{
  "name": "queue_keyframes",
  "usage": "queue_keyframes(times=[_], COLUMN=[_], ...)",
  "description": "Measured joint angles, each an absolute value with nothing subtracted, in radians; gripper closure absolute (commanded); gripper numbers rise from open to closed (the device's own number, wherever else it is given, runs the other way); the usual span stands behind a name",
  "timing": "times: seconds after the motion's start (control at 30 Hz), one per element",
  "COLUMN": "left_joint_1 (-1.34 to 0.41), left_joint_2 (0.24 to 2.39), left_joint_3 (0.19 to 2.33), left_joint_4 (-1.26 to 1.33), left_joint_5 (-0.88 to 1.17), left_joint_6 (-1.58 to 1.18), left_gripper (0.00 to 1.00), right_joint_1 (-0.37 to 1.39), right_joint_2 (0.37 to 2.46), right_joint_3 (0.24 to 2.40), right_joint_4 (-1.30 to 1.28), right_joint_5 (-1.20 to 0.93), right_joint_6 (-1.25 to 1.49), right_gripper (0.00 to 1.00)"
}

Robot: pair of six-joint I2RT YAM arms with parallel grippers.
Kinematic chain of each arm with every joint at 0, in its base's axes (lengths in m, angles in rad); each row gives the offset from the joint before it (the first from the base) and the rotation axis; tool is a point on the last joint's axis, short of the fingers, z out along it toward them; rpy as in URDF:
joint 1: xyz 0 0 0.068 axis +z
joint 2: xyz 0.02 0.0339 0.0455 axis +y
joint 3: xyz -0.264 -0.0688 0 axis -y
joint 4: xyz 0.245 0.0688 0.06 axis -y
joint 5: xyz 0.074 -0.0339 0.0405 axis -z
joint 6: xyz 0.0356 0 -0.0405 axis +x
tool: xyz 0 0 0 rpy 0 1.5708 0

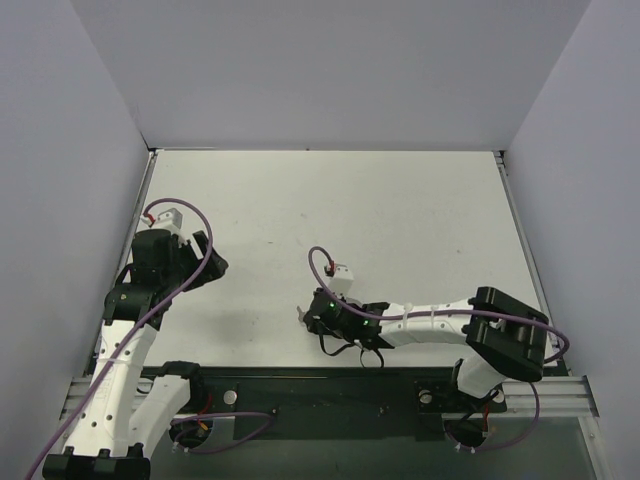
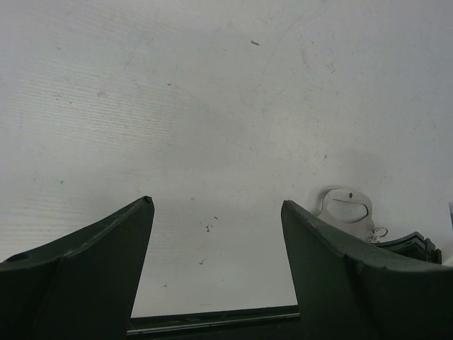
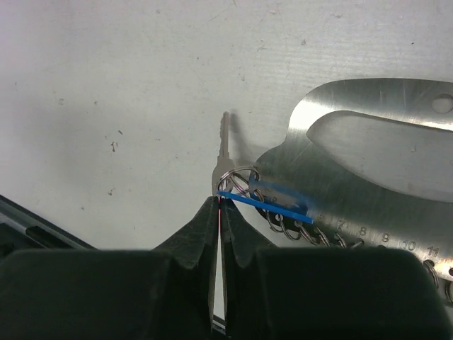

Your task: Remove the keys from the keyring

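Observation:
My right gripper (image 3: pixel 220 202) is shut, its tips pinching the near end of the blue-headed key (image 3: pixel 265 202), which is seen edge-on as a thin blue strip. The plain silver key (image 3: pixel 224 150) lies flat beyond the tips and points away. Both hang on a small wire ring (image 3: pixel 241 177) beside the keyring (image 3: pixel 368 177), a pale metallic oval loop with a link chain (image 3: pixel 306 232). In the top view the right gripper (image 1: pixel 312 318) sits low at centre with the keyring (image 1: pixel 299 316) at its tip. My left gripper (image 2: pixel 217 205) is open and empty, well left of the keyring (image 2: pixel 347 205).
The white table (image 1: pixel 400 220) is walled on three sides. A dark rail (image 1: pixel 330 385) runs along the near edge. The left gripper (image 1: pixel 210 256) hovers near the left wall. The right gripper's dark body (image 2: pixel 414 246) shows at the left wrist view's right edge.

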State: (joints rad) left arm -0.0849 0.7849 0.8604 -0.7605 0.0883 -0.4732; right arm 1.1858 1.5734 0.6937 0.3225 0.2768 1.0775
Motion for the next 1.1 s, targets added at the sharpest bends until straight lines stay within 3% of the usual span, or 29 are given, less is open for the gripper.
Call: queue_keyframes(times=[0.63,1.1], left_joint_1=[-0.204,-0.253], left_joint_2=[0.678,0.553], left_joint_3=[0.926,1.060], left_joint_4=[-0.844,-0.799], left_joint_5=[0.256,0.430], left_joint_6=[-0.513,-0.748], left_gripper=[0.16,0.17], right_joint_1=[1.177,1.157], right_joint_2=[1.357,1.122], right_joint_3=[0.712,0.775], right_joint_4=[0.250,0.226], right_joint_5=[-0.039,-0.096], right_joint_6=[1.043,1.047], right_gripper=[1.00,1.00])
